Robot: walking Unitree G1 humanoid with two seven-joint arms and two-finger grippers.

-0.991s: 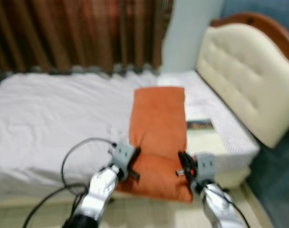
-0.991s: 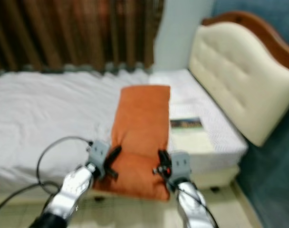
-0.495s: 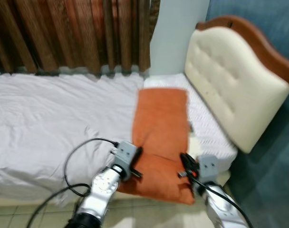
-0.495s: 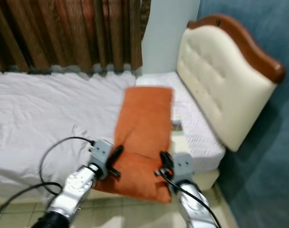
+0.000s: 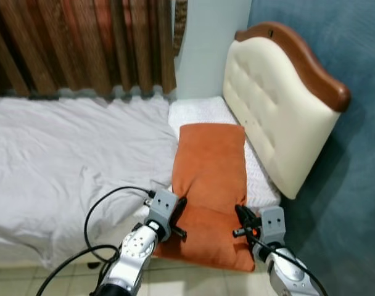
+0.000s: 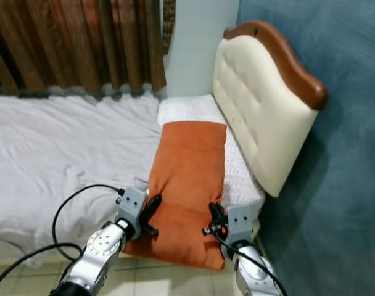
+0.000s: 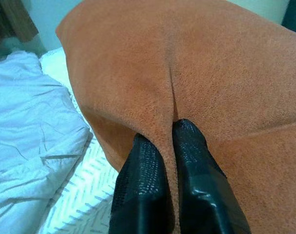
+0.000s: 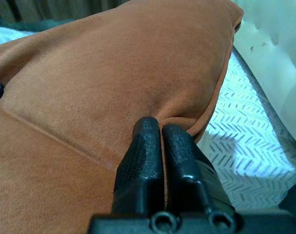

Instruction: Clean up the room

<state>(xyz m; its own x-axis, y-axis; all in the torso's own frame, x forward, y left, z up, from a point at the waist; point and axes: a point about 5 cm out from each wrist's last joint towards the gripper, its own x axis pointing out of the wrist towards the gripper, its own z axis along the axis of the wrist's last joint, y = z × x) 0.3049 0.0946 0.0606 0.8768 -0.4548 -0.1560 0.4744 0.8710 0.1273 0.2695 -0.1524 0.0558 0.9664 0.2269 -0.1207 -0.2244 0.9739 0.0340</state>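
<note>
An orange pillow (image 5: 210,179) is held up lengthwise over the bed's head end, its near end hanging past the mattress edge. My left gripper (image 5: 179,213) is shut on a fold of the pillow's left side, seen close in the left wrist view with the gripper (image 7: 171,131) pinching orange fabric (image 7: 196,63). My right gripper (image 5: 242,220) is shut on the pillow's right edge; in the right wrist view the gripper (image 8: 160,127) clamps the fabric (image 8: 99,83).
The bed has a rumpled white sheet (image 5: 58,154) and a patterned white mattress cover (image 5: 197,111). A cream padded headboard (image 5: 271,105) with a brown wood rim stands to the right against a blue wall (image 5: 348,203). Brown curtains (image 5: 76,43) hang behind. Tiled floor (image 5: 70,271) lies in front.
The camera has swung right, so the headboard and blue wall show more. Both grippers keep their hold, and the pillow is now held nearer the headboard, hiding the item that lay beside it.
</note>
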